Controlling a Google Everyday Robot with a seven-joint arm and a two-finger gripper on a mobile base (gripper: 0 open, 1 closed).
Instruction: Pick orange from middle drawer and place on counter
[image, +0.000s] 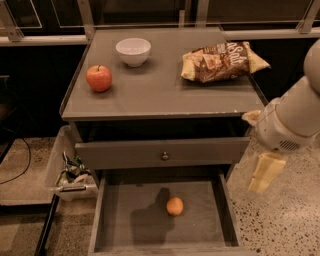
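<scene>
The orange (174, 206) lies on the flat floor of the open middle drawer (107, 215), a little right of its centre. My gripper (263, 173) hangs off the white arm (290, 120) at the right, just outside the drawer's right wall and above floor level, up and to the right of the orange. It holds nothing that I can see. The grey counter (160, 85) is the cabinet's top, above the drawers.
On the counter stand a red apple (99, 78) at the left, a white bowl (133, 51) at the back and a brown chip bag (222, 61) at the right. A closed drawer front with a knob (164, 156) sits above the open drawer. A bin of clutter (70, 172) stands left.
</scene>
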